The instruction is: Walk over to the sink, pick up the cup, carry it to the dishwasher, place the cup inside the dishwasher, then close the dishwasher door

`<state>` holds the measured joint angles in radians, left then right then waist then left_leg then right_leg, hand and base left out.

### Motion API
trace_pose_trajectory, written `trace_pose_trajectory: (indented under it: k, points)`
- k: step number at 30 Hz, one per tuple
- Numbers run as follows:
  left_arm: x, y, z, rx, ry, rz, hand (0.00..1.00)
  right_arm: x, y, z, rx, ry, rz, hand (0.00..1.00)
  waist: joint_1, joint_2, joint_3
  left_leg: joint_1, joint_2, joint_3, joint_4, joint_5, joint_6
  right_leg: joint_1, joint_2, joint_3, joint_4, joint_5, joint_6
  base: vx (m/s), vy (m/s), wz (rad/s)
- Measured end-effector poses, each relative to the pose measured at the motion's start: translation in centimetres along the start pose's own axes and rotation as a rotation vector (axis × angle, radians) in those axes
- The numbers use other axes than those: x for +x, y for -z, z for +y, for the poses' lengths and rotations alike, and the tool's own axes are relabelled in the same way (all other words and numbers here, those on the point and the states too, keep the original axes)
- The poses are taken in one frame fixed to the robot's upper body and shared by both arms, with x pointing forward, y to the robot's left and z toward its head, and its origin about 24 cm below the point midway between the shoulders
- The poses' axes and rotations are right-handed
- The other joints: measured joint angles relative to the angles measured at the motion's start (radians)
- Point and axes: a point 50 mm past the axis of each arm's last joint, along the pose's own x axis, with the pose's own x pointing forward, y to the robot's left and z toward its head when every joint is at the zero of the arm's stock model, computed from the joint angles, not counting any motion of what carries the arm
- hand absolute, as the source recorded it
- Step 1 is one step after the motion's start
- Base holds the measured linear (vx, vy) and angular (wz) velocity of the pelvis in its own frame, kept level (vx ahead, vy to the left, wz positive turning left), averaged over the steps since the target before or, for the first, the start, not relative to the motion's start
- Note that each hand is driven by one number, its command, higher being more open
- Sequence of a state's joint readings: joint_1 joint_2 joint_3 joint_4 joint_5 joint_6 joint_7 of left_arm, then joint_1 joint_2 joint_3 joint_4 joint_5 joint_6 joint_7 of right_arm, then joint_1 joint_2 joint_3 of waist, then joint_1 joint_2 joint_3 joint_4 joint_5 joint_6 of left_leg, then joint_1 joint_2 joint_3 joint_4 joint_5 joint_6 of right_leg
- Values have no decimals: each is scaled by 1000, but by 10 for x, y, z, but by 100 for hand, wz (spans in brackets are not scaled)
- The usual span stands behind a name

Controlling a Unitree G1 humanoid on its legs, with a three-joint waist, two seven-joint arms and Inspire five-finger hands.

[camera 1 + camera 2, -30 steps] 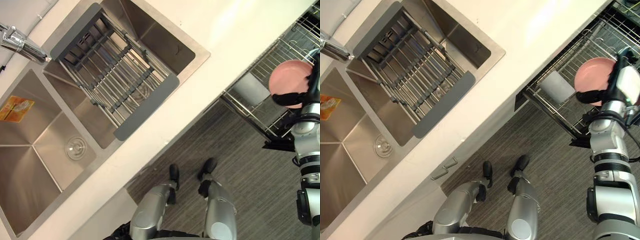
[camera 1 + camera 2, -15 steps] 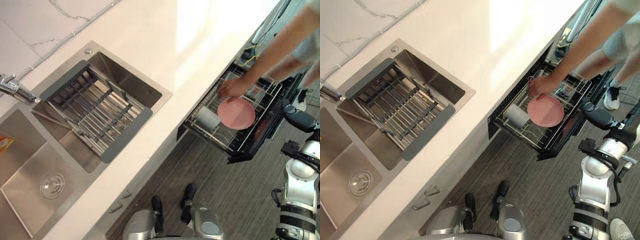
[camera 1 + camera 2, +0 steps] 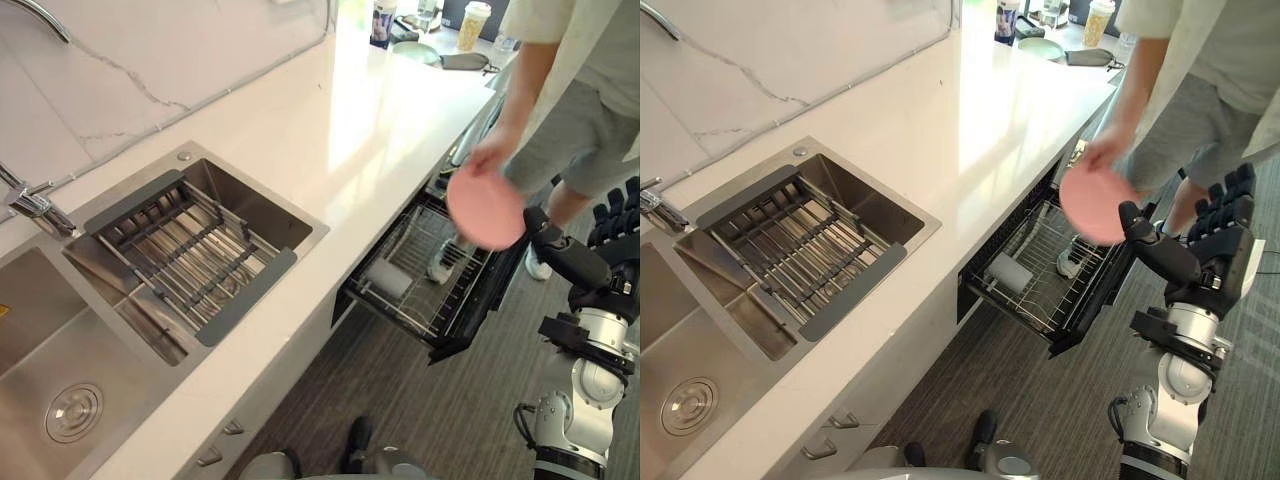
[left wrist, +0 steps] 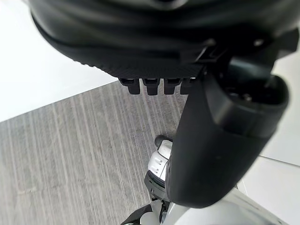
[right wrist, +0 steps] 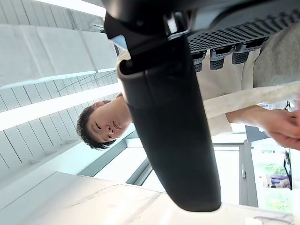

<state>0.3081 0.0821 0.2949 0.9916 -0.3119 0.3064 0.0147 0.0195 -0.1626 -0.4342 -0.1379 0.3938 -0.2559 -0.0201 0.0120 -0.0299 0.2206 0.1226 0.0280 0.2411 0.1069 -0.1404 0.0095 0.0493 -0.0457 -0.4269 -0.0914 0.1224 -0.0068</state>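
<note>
Above the open dishwasher rack (image 3: 420, 290), a person's hand (image 3: 490, 152) holds the pink dish (image 3: 485, 208) — the right hand (image 3: 1220, 250) is raised beside it, fingers straight, empty; the left hand (image 4: 164, 42) is relaxed, holding nothing.

Right hand (image 3: 1222, 250) upright at three o'clock, fingers straight, thumb out toward nine; left hand (image 4: 215, 140) likewise relaxed.

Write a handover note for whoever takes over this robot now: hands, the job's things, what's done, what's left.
Right robot hand: open, empty, raised beside the open dishwasher rack.
Left robot hand: open, empty, over the floor.
A person's hand holds the pink dish above the rack; a white cylinder lies in it.
Done: robot stands at the rack.
Left: dish in sink basket, close door.
</note>
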Motion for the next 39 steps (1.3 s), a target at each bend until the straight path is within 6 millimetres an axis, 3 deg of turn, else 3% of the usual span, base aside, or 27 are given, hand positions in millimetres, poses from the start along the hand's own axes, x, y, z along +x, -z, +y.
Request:
trace_pose_trajectory:
  k: [16,39]
  points:
    - [-1,-2,2,57,-44,-5,100,-8,12,19,71,-61,73,100,25,-1,-39,-12,-1,-12,6,0,0,-1,-3,-10,0,6,-3,10,43,2]
    - [-2,-5,3,10,-41,-26,100,-7,3,36,103,-145,56,100,33,0,-56,-84,7,-57,104,-26,-2,-2,-7,-62,0,5,1,-5,48,7]
